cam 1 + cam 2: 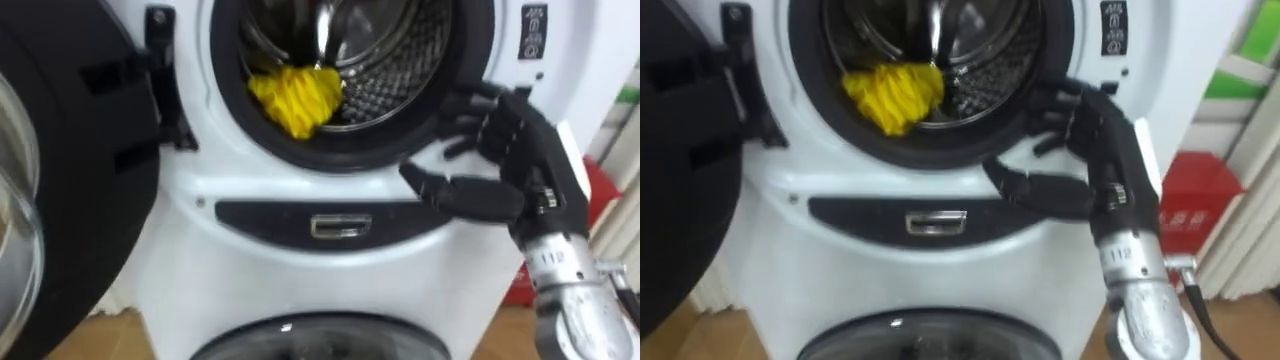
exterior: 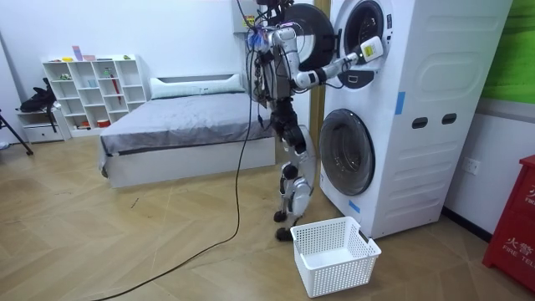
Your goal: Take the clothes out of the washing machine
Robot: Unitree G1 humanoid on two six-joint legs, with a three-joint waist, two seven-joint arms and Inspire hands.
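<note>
A yellow cloth (image 1: 297, 97) (image 1: 893, 94) lies bunched at the front lip of the upper washing machine's steel drum (image 1: 385, 55), just inside the black door ring. My right hand (image 1: 497, 160) (image 1: 1080, 150) hovers open at the ring's lower right edge, fingers spread toward the opening, thumb pointing left below the rim. It holds nothing and is a hand's width right of the cloth. In the room view I stand facing the stacked machines, right arm (image 2: 338, 65) raised to the upper opening.
The upper door (image 1: 70, 180) hangs open on my left, hinged beside the ring. Below is a second machine (image 2: 347, 155) with its door shut. A white laundry basket (image 2: 334, 255) stands on the floor by my feet. A red cabinet (image 1: 1192, 205) is at right.
</note>
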